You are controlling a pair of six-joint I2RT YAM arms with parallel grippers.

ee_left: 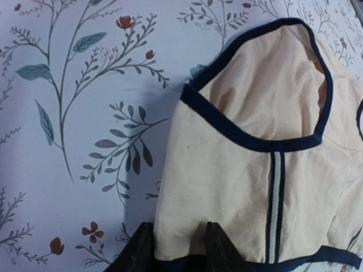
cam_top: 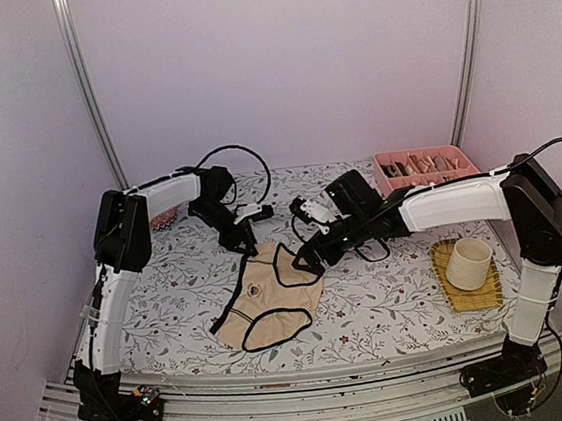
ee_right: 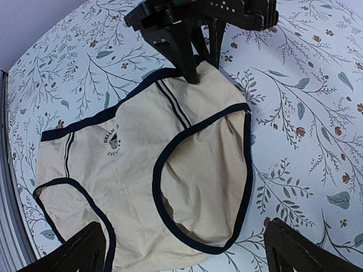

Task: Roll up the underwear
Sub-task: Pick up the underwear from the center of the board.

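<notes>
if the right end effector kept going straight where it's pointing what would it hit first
Most likely the beige underwear, lying flat straight ahead of the right end effector in its wrist view. The left end effector sits further on, at the cloth's far edge. Depth is hard to judge.

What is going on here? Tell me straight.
The beige briefs lie spread flat on the flowered table. The left gripper is down at their far edge, jaws astride the cloth; whether they pinch it yet is unclear. The right gripper hovers by the briefs' right side, jaws wide open. No rolling shows yet.
</notes>
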